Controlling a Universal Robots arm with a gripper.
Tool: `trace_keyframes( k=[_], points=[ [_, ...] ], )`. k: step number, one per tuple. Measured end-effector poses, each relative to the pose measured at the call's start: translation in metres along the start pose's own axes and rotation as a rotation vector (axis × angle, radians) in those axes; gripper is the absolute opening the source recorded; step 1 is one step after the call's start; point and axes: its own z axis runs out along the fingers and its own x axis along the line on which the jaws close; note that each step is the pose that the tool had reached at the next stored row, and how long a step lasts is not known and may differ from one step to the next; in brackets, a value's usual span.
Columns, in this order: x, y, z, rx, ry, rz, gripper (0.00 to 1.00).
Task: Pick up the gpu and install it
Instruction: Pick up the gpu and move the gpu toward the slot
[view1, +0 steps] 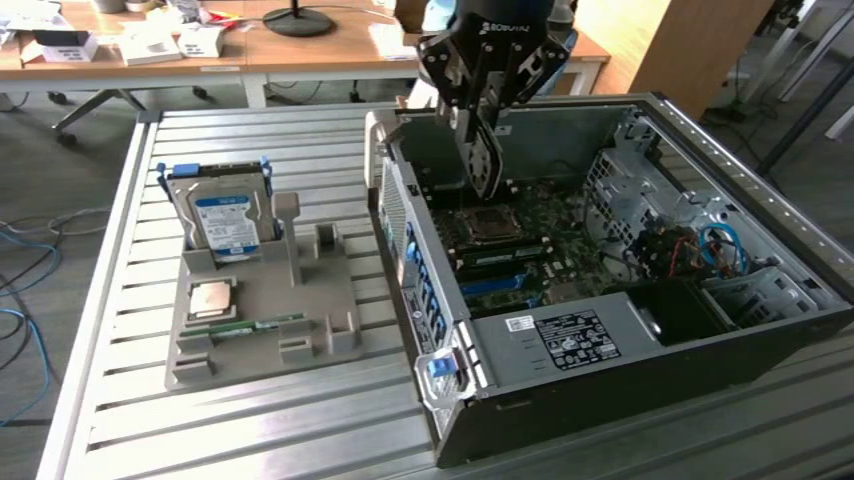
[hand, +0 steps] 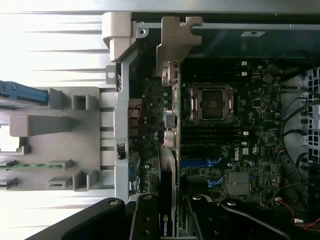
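Half the job looks done to us: the gripper (view1: 478, 115) has its jaws clamped on the gpu (view1: 483, 165), which hangs edge-down over the motherboard (view1: 561, 235) in the open computer case (view1: 574, 410). The card's silver bracket (hand: 175, 45) is near the case's rear wall. We judge the card is not yet seated, so pressing it into a slot remains.
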Motion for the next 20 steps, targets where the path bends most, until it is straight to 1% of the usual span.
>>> trace_keyframes(
  k=[16, 20],
  points=[
    [-0.059, 0.0023, 0.0015, -0.0026, 0.0001, 0.0, 0.26],
    [-0.072, 0.0029, 0.0018, -0.0033, 0.0002, 0.0, 0.26]
  ],
)
